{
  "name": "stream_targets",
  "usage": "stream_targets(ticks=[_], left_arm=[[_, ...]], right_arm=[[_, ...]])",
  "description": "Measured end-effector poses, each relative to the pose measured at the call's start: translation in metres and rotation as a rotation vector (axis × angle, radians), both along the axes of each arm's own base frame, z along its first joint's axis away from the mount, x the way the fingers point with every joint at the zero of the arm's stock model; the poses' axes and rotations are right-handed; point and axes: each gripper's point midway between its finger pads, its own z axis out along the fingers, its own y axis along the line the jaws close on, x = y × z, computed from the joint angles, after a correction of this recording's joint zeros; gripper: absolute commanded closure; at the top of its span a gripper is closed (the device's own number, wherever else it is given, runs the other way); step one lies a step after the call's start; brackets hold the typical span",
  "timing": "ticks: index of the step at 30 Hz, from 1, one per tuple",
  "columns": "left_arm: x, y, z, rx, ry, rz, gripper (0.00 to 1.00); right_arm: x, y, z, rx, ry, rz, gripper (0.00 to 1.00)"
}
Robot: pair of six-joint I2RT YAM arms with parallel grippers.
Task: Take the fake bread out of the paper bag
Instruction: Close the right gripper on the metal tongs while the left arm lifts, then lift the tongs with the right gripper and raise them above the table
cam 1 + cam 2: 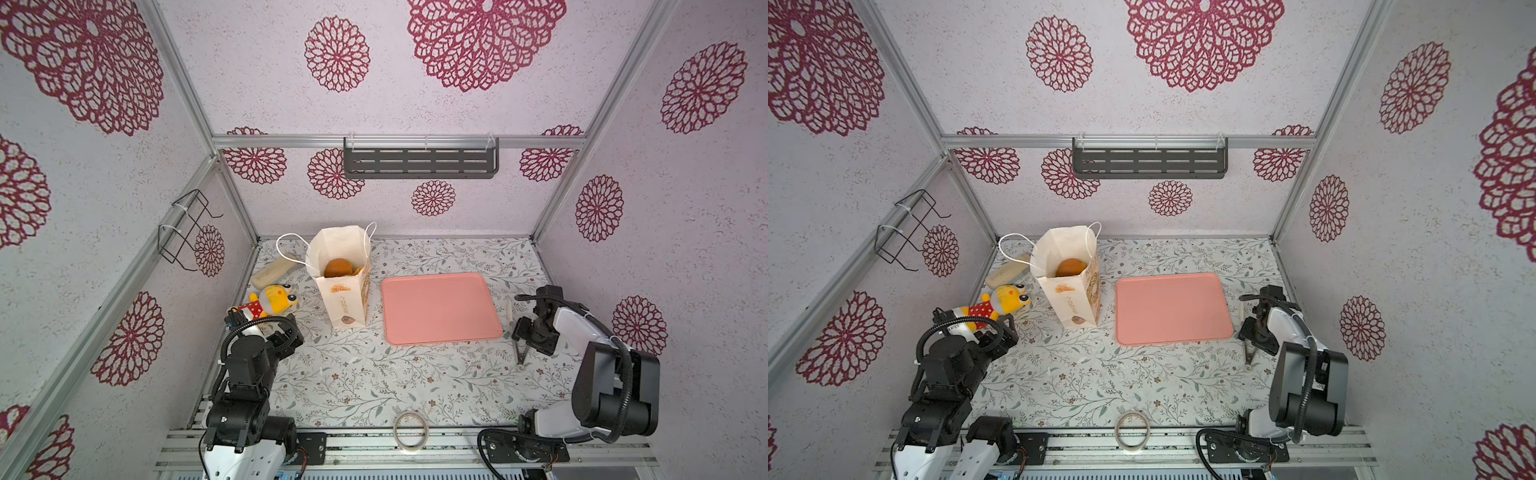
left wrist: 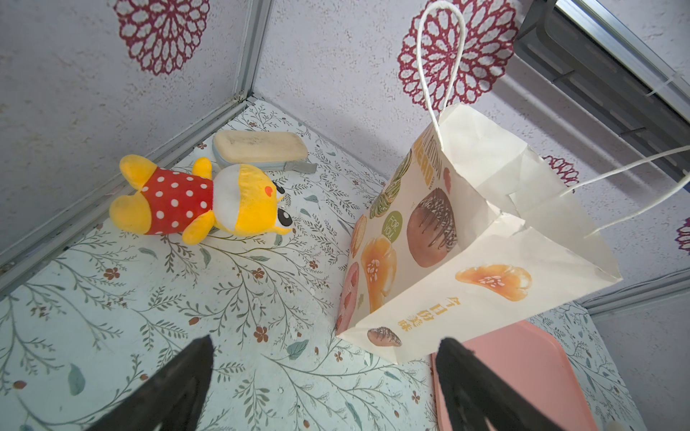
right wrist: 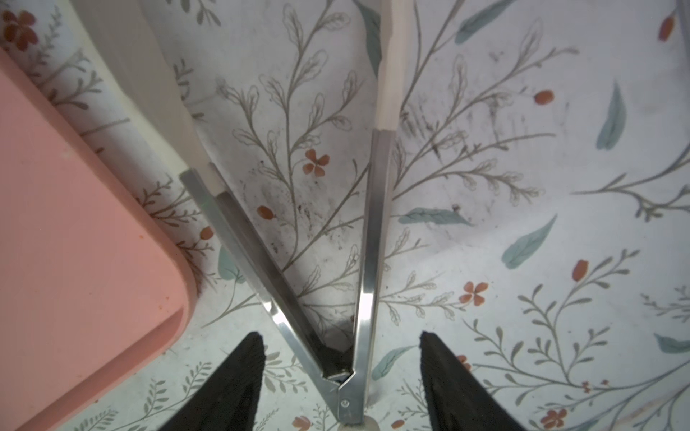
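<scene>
The cream paper bag [image 1: 345,299] [image 1: 1073,301] [image 2: 466,280] stands upright at the back left, its mouth open, with bread prints on its sides. Inside it a round brown bun of the fake bread [image 1: 337,267] [image 1: 1071,267] shows, with a sliver of yellow bread beside it. My left gripper [image 2: 325,339] [image 1: 289,332] is open, high over the table in front of the bag, with nothing between its fingers. My right gripper [image 3: 341,334] [image 1: 524,338] is open, its fingers on either side of the hinge end of metal tongs [image 3: 347,373] [image 1: 520,353] without touching them.
A flat pink tray [image 1: 440,307] [image 3: 74,224] lies between the bag and the tongs. A yellow plush toy [image 1: 272,301] [image 2: 194,201] and a pale beige block [image 1: 272,272] lie left of the bag. A tape ring [image 1: 411,430] sits at the front edge.
</scene>
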Motion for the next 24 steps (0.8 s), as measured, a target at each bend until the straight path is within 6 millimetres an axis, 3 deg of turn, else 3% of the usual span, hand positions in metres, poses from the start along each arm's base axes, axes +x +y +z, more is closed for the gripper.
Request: stream_targets(ticks=[8,18,24], left_arm=[[0.0,-0.005,0.0,-0.005,0.0,-0.018,0.03],[0.0,-0.004,0.0,-0.001,0.0,-0.011,0.03],[0.0,-0.004,0.0,0.0,0.0,-0.009,0.03]], right_arm=[[0.014,-0.012,0.005,-0.065,-0.016,0.034,0.52],[0.02,-0.016,-0.014,-0.076,0.037,0.047,0.69],[0.032,-0.021,-0.014,-0.091,0.03,0.046,0.87]])
